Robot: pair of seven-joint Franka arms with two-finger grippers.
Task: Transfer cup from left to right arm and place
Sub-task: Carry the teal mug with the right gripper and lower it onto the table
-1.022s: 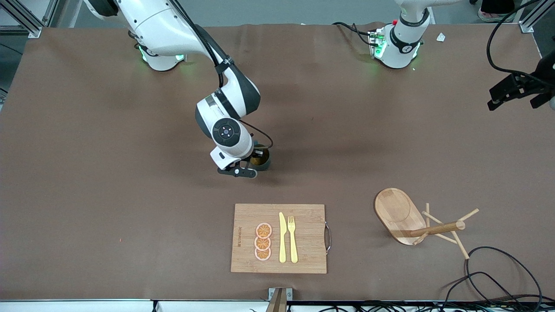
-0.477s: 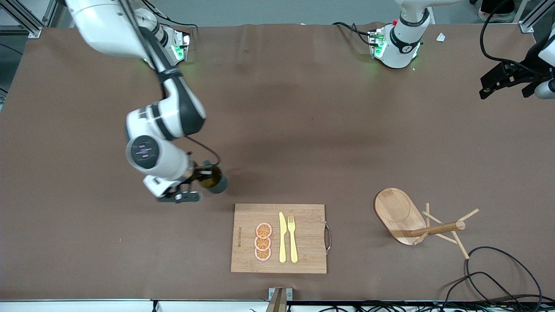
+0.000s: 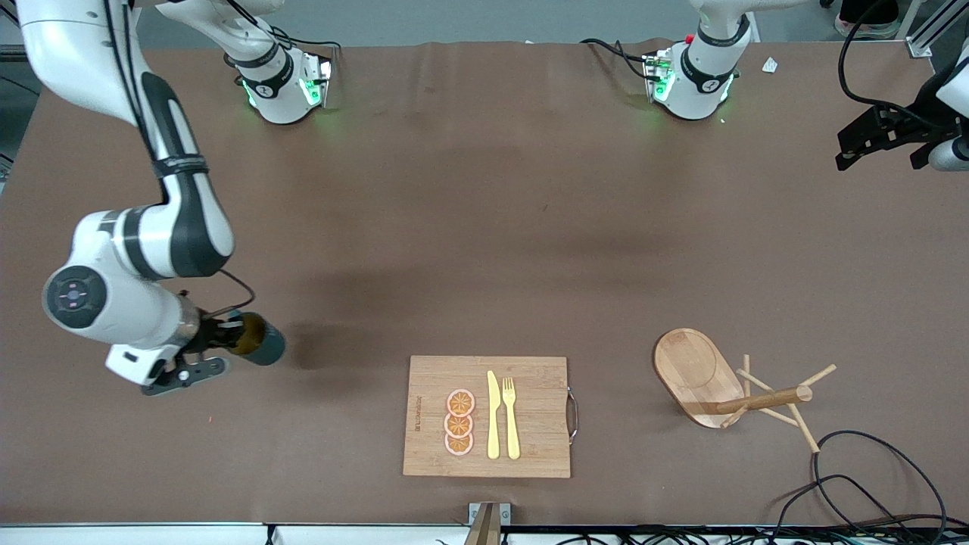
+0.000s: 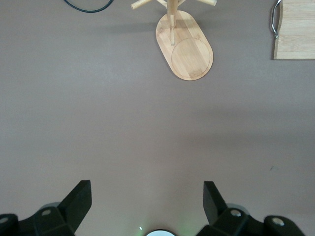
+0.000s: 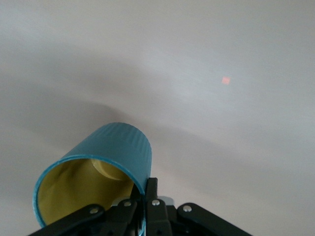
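Observation:
The cup (image 3: 261,347) is dark teal with an ochre inside. It hangs tilted on its side above the bare table, toward the right arm's end. My right gripper (image 3: 229,335) is shut on its rim, one finger inside and one outside. The right wrist view shows the cup (image 5: 120,150) and the gripper (image 5: 146,195) pinching its wall. My left gripper (image 3: 882,154) waits open and empty in the air at the left arm's end of the table. Its fingers stand wide apart in the left wrist view (image 4: 146,199).
A wooden cutting board (image 3: 530,446) lies near the front edge with three orange slices (image 3: 459,422), a yellow knife (image 3: 493,416) and a fork (image 3: 511,416). A wooden mug tree (image 3: 727,386) stands upright beside it; it also shows in the left wrist view (image 4: 184,49). Cables (image 3: 870,484) lie at the near corner.
My right arm has swung the cup from over the table's middle toward the right arm's end, lower in the front view. The left gripper has shifted only slightly.

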